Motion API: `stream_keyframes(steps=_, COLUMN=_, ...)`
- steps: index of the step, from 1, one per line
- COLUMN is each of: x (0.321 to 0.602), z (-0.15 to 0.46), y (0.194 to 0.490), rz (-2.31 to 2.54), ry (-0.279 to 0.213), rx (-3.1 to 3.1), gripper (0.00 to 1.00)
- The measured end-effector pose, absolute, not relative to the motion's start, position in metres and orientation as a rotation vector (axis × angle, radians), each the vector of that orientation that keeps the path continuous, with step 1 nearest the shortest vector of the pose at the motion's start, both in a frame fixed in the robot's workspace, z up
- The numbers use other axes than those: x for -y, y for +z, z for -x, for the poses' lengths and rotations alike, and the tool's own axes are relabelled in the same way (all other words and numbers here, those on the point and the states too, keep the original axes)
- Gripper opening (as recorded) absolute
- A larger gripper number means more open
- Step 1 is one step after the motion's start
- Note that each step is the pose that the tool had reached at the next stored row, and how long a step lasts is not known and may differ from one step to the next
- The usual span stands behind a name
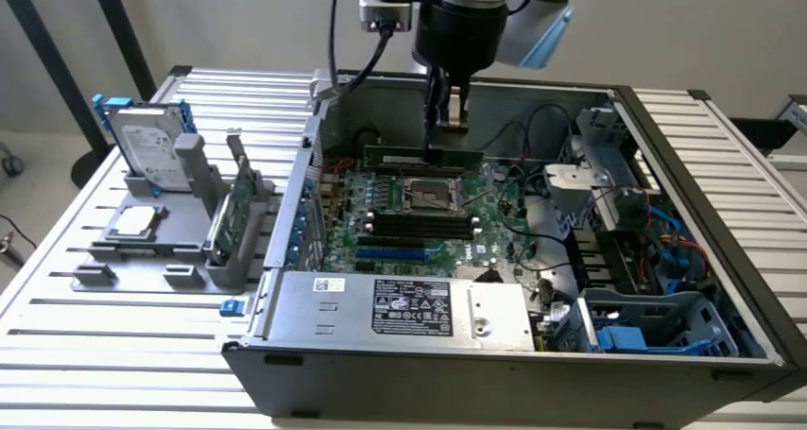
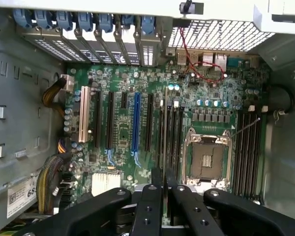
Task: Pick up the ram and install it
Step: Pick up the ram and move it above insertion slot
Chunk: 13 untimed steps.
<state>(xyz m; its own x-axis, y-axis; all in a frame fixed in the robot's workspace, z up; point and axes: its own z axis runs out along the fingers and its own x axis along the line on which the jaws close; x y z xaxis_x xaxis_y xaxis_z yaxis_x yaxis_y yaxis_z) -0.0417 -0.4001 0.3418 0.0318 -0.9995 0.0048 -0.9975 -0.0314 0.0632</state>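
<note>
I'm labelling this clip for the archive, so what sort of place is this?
Probably a robotics lab bench for computer assembly: an open computer case on a slatted metal table, a parts rack beside it, and the robot hand holding the ram over the motherboard.

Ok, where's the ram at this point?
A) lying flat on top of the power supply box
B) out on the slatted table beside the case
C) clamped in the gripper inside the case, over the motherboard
C: the gripper is shut on the ram, holding the green stick level inside the case, over the motherboard on the far side of the CPU socket in the exterior view.
</note>
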Motion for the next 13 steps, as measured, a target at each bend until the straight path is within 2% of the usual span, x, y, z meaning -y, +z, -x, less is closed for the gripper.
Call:
stream_keyframes(steps=8, x=0.392, z=0.04, y=0.333, rz=-2.206, ry=-0.061, rx=2.17, gripper=0.14)
stream_keyframes(steps=13, x=0.39, z=0.04, y=0.33, rz=-2.201, ry=-0.039, rx=2.196, gripper=0.14)
